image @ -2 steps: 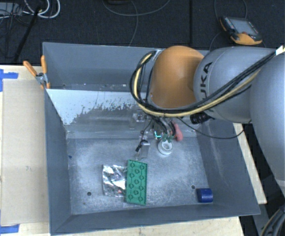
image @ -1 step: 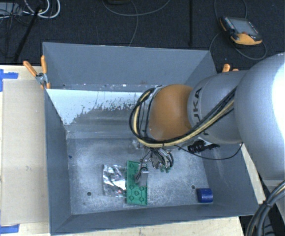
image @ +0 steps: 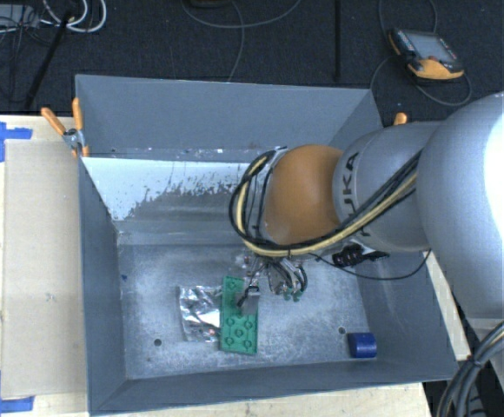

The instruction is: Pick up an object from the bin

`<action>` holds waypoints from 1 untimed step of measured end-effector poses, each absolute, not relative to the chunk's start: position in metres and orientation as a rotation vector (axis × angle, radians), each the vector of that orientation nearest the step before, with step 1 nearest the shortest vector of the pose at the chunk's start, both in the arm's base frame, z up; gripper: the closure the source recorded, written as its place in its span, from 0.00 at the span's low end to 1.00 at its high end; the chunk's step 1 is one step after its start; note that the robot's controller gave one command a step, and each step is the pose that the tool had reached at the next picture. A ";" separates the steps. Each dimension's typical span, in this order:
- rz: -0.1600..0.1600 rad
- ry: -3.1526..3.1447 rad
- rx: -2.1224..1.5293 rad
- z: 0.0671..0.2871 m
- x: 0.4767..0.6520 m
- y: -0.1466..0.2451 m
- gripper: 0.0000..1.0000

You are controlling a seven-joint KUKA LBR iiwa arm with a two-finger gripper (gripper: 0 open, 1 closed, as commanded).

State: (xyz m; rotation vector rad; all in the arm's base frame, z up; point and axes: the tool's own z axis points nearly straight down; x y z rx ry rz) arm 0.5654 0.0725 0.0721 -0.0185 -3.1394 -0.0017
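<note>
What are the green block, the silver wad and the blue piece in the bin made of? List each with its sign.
Green block: likely hard plastic, matte; moulded studs, straight edges.
Silver wad: probably foil or metallised film; crinkled, bright glints.
Blue piece: perhaps plastic; uniform colour, otherwise too small to tell.

The bin (image: 139, 259) is grey, its floor and back wall speckled with pale scuffs. The studded plate (image: 238, 324) is green, the crinkled wrapper (image: 198, 313) shiny silver, the small block (image: 362, 345) blue. The wrist cover (image: 300, 194) is orange.
</note>
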 end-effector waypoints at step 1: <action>-0.003 -3.152 -0.007 0.238 0.602 0.084 1.00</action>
